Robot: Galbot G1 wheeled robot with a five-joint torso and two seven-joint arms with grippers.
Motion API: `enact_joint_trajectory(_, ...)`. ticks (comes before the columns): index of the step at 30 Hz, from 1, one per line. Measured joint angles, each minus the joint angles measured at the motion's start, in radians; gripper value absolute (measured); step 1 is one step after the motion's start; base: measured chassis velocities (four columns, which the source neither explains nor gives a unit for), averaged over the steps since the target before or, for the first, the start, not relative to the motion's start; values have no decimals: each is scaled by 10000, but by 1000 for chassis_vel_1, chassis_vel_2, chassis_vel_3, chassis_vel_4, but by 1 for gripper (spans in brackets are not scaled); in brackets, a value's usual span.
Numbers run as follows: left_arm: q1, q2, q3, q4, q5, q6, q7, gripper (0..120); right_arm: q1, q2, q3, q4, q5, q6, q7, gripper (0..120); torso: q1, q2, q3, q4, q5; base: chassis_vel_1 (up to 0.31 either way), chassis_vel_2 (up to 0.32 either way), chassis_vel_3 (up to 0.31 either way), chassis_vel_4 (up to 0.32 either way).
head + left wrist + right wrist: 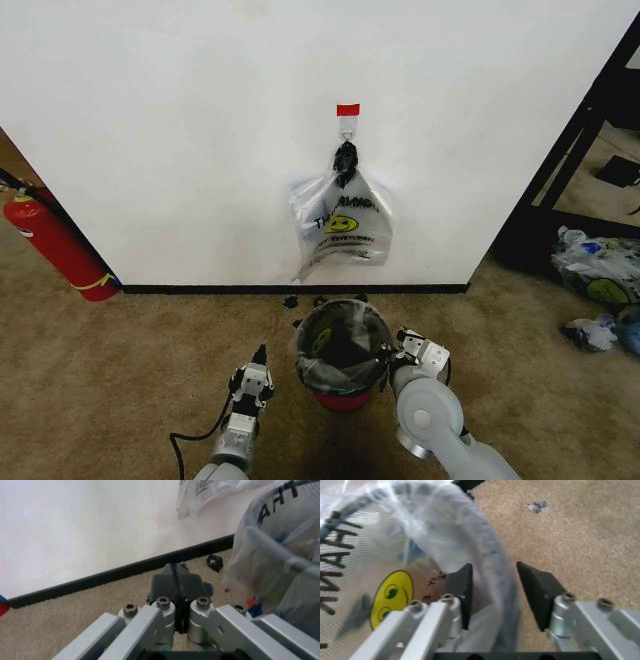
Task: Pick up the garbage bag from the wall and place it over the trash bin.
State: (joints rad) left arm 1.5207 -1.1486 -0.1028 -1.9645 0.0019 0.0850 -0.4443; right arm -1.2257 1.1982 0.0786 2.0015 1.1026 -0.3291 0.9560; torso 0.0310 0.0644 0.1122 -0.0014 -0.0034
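Garbage bag [322,345] already lined the trash bin [342,400]. Your right tool [492,588] stood released, straddling bagged rim; left tool [176,581] clenched beside bin. You'd best tuck plastic evenly.

Open carpet [130,370] left of the trash bin [343,350]; wall [200,130] and hanging bag bunch [342,225] close behind.

Garbage bag [343,345] draped over trash bin [342,398] rim, smiley inside; bin upright near wall [200,120].
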Motion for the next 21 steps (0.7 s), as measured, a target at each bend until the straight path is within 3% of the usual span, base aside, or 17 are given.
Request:
enact_joint_trajectory(9,29,21,-6,-49,23,-14,-16,1,-584,-259,160,693,-176,-123,-192,70,0,0,0,0,1,0,0,0,0)
enact_joint_trajectory(13,22,6,17,-38,41,-17,-16,1,-910,-654,406,1115,-239,165,-1782,88,0,0,0,1,1,0,0,0,0)
enact_joint_trajectory(15,13,6,13,-33,35,-21,-15,1,-981,-722,458,1164,-363,326,-2231,90,0,0,0,2,1,0,0,0,0)
enact_joint_trajectory(16,-23,-5,-16,-30,-43,-43,-2,1,-1181,-885,599,1208,-875,884,-3613,95,0,0,0,1,-1,0,0,0,0)
enact_joint_trajectory(17,-44,-21,-34,-31,-88,-54,10,1,-1238,-925,635,1207,-1125,1091,-4007,97,0,0,0,2,0,0,0,0,0)
enact_joint_trajectory(18,-162,-128,-131,-67,-385,-102,64,1,-1389,-1015,731,1119,-2323,1983,-5186,99,-1,0,0,1,1,0,0,0,0)
enact_joint_trajectory(20,-396,-354,-287,-189,-845,-210,156,4,-1502,-1040,753,918,-3992,3163,-5930,100,0,0,0,0,0,0,0,0,0)
enact_joint_trajectory(21,-593,-568,-511,-346,-1278,-374,372,8,-1633,-1027,820,735,-5383,4233,-6459,100,0,0,0,1,1,0,0,0,0)
